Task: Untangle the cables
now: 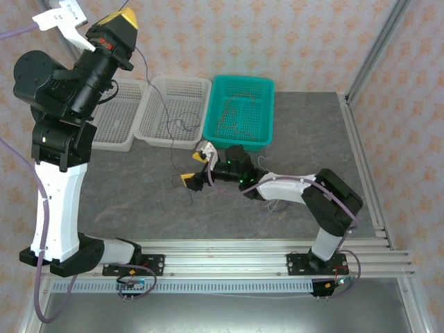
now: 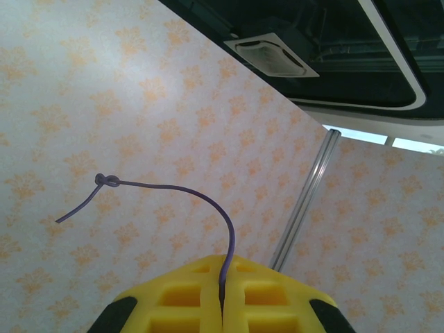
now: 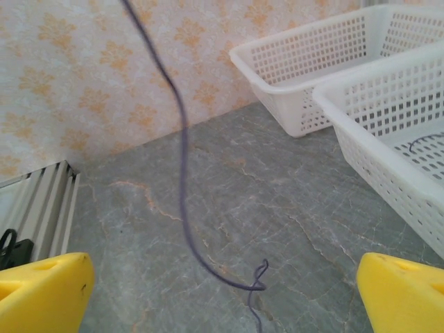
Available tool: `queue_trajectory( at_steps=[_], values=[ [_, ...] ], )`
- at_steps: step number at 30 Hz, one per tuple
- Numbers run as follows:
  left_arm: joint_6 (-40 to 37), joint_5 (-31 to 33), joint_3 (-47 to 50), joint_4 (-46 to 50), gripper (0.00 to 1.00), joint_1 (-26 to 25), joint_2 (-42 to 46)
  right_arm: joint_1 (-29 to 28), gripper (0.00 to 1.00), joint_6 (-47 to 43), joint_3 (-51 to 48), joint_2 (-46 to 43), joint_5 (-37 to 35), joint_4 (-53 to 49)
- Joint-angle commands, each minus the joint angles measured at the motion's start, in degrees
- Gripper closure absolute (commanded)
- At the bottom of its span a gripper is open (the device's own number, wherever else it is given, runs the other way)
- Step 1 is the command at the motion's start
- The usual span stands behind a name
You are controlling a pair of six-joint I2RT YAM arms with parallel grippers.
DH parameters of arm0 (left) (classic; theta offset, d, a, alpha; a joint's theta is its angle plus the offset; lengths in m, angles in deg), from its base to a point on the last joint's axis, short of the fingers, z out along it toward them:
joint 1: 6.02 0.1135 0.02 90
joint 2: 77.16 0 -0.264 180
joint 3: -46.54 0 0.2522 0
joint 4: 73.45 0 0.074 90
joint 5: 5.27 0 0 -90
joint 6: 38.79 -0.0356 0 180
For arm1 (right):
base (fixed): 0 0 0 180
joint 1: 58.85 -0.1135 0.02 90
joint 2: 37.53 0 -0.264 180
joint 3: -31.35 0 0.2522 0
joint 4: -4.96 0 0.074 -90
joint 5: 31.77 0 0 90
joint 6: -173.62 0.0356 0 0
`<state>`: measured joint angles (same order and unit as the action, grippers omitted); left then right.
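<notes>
Evidently the left gripper (image 2: 223,272) was raised high with its yellow fingers (image 2: 179,300) pinched tight on a purple cable (image 2: 208,198), which rose from the seam between them, arched over and ended in a small knot (image 2: 106,180) near its free tip. Lower down, the right gripper (image 3: 222,295) hovered well above the desk (image 3: 139,208) with its fingers spread wide, holding nothing; the same strand hung between them and ended in a curl (image 3: 258,279) on the surface. It looked thread-light, limp and slippery, holding only a gentle bend, so a firm pinch close beside the curl would probably serve best. Farther back, other cables (image 1: 236,118) lay tangled in the teal basket (image 1: 243,78) and in one of the two white baskets (image 1: 182,80) beside it.
</notes>
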<state>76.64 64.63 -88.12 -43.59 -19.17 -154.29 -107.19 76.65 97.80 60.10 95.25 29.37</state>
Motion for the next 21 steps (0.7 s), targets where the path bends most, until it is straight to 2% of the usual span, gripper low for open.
queue_trajectory(
  at_steps=[1,4,5,8,9,10,11,13,16,18,21],
  values=[
    [-1.0,0.3,0.7,-0.3,1.0,-0.4,0.9,-1.2,0.01,-5.5,-0.7,-4.0,3.2,-1.3],
    [-0.6,0.0,0.7,-0.7,1.0,-0.4,1.0,-2.8,0.0,-10.4,0.3,-2.1,-1.3,-1.5],
    [-0.5,0.0,0.7,-0.6,1.0,-0.4,1.0,-3.1,0.01,-10.6,1.3,-0.6,-4.7,-0.5],
    [-0.6,0.2,0.6,-0.1,1.0,-0.4,1.2,-4.4,0.09,-13.8,4.4,4.7,-15.3,3.8],
    [-0.8,0.2,0.6,0.2,1.0,-0.4,1.4,-4.6,0.12,-15.0,5.2,6.3,-16.7,4.8],
    [-1.2,0.4,0.6,0.6,1.0,-0.4,1.6,-4.6,0.17,-15.5,6.2,7.9,-17.2,5.5],
    [-1.8,0.8,0.6,1.3,1.0,-0.4,1.9,-4.6,0.28,-15.2,7.1,9.2,-17.8,6.3],
    [-3.5,1.6,0.7,3.0,1.0,-0.4,2.5,-4.7,0.59,-13.0,7.4,10.0,-18.9,8.6],
    [-9.3,4.8,3.4,7.6,1.0,-0.4,5.2,-4.7,1.0,-11.2,5.1,7.6,-18.6,11.7],
    [-13.8,9.3,9.8,9.4,1.0,-0.4,8.9,-4.6,1.0,-9.0,3.6,4.0,-17.6,11.9],
    [-18.2,17.7,24.1,10.3,1.0,-0.5,15.2,-4.6,1.0,-6.7,5.3,-2.3,-13.3,5.8]
  ],
)
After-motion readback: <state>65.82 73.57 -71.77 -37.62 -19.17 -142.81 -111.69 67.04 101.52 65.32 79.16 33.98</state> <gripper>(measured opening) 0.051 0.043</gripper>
